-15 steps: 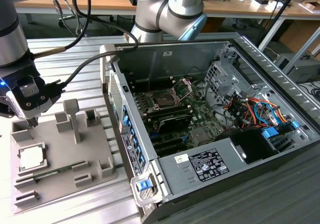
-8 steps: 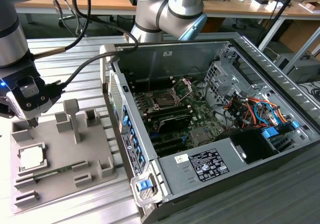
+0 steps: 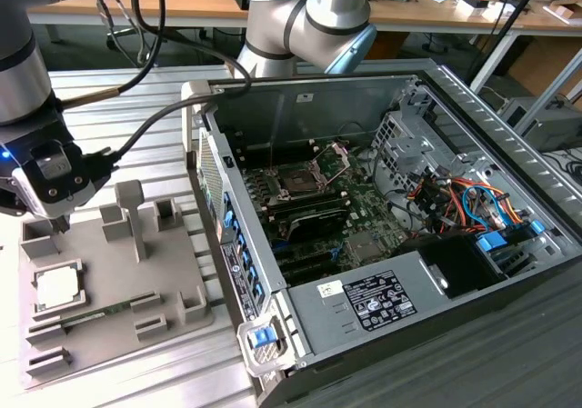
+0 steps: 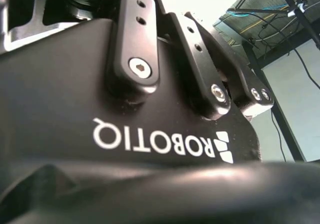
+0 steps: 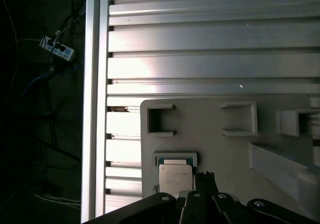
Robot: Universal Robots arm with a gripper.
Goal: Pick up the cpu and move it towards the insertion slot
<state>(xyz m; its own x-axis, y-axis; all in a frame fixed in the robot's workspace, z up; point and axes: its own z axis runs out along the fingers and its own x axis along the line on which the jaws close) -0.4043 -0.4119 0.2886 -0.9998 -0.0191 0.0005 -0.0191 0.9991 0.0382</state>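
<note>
The end effector [image 5: 205, 183] hangs just beside the cpu [image 5: 176, 180]; it is shut, with nothing in it.

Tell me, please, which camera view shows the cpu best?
The exterior view: there the cpu lies whole and uncovered in its seat on the grey tray. The first wrist view shows the cpu from nearer, but the pincer hides one of its edges.

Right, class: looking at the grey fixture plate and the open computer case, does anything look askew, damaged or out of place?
Nothing stands out. The cpu lies flat and square in its holder on the grey fixture plate, with the gripper close by it. The insertion slot has its bracket swung open.
</note>
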